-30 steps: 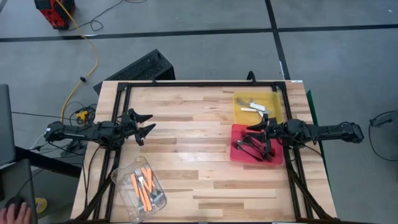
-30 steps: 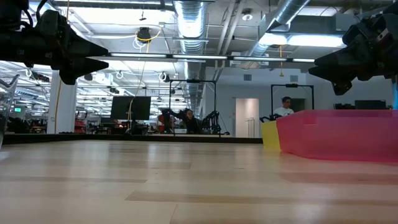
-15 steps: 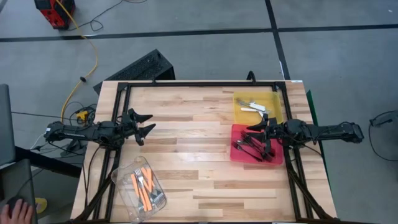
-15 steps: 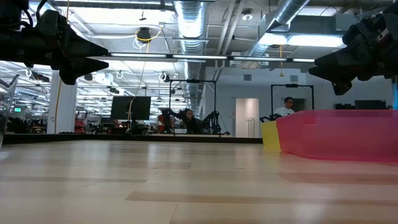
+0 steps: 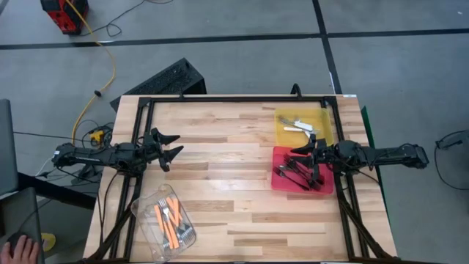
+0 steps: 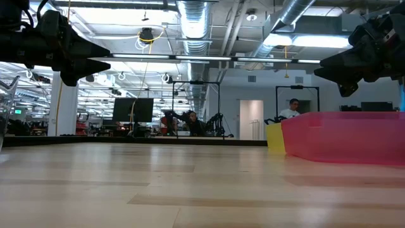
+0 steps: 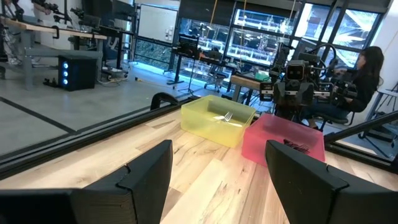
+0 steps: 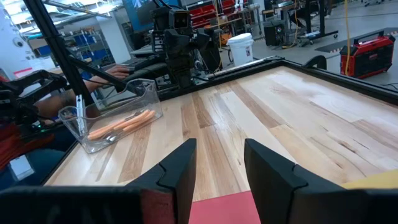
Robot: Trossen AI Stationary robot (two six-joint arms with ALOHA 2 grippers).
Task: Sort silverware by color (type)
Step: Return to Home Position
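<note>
Wooden table (image 5: 234,183): pale plank top filling the middle of the high view, ringed by a black frame.
Clear tub (image 5: 146,209): lower left of the high view, set at an angle near the table's left edge.
Orange forks (image 5: 167,221): lying roughly side by side inside the Clear tub, metal tines showing.
Yellow tray (image 5: 322,121): upper right of the high view, by the table's right edge.
White forks (image 5: 297,126): a few lying inside the Yellow tray.
Red tray (image 5: 282,187): right of centre in the high view, directly below the Yellow tray. The two sit right up against each other.
Black forks (image 5: 287,173): a loose heap inside the Red tray, partly hidden by the arm above.
Left gripper (image 5: 176,147): centre-left of the high view, above bare wood and well apart from the Clear tub. Its fingers are spread wide with nothing between them.
Right gripper (image 5: 299,164): centre-right of the high view, above the Red tray. Its fingers are parted and empty, and its wrist view shows the Red tray's edge through the gap, with bare wood beyond.
Person's hand (image 5: 20,249): bottom left corner of the high view, off the table.
</note>
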